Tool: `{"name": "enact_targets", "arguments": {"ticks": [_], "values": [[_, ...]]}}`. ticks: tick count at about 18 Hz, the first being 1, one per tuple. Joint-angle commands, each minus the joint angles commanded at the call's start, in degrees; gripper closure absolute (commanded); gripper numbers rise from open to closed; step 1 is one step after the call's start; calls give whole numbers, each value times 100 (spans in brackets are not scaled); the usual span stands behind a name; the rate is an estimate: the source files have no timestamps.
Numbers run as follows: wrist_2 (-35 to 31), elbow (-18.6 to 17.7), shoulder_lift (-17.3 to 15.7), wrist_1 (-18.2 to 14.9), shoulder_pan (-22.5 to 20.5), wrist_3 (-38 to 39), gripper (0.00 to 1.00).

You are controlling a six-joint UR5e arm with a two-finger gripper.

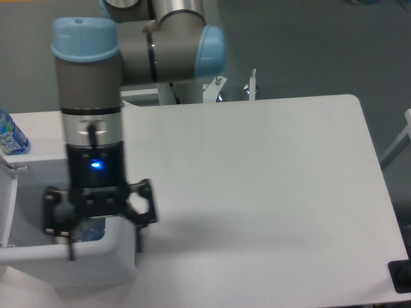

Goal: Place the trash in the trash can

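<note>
The white trash can [38, 251] stands at the table's front left corner. My gripper [103, 244] hangs over its right half, fingers [144, 208] spread wide and open. Below it, inside the trash can, part of the clear water bottle [92, 230] shows between the fingers, touching neither. The gripper body covers most of the can's inside. The crumpled white cup is hidden.
A bottle with a bright blue label [10, 136] stands at the far left edge of the table [270, 192], behind the can. The can's flip lid [5, 208] stands up on its left side. Metal clamps [250, 85] sit at the table's back edge.
</note>
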State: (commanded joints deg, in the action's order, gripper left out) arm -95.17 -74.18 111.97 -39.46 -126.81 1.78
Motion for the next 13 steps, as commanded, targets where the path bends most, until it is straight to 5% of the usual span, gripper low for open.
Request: {"name": "enact_targets", "arguments": {"ticks": [4,10,13], "values": [[-123,-44,-52,-131,-572,-905,0],[-309,-281,-544,-1351,-1398,-3328,0],[-291,-570,-773,-1608,-1627,-4254,0]]}}
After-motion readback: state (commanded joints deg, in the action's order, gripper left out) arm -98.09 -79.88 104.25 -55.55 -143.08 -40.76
